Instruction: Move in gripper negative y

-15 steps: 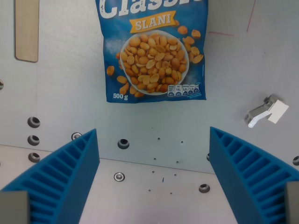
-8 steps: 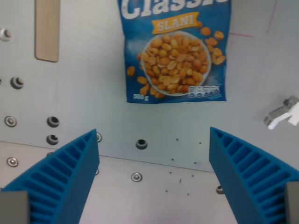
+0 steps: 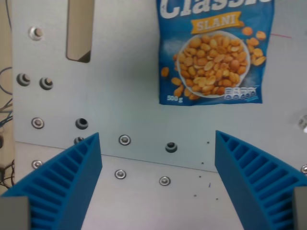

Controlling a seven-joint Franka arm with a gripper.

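We look down from the wrist at our gripper (image 3: 158, 187), whose two ribbed blue plastic fingers (image 3: 62, 184) rise from the lower corners of the view. The jaws stand wide apart with nothing between them, only bare surface.

Beneath them lies a pale grey metal table plate (image 3: 124, 96), dotted with small round screws and holes (image 3: 124, 140); a seam crosses it just below the fingertips.

Above the gap, toward the wrist view's right, a blue glossy bag of salted peanuts (image 3: 216, 52) lies flat on the plate, well apart from both fingers. Its label shows a white bowl of nuts and the word "SLANI"; the top of the bag is cut off by the frame.

At the upper left, a narrow beige slot (image 3: 79, 31) opens in the plate. Along the far left edge we see thin dark cables (image 3: 5, 103).
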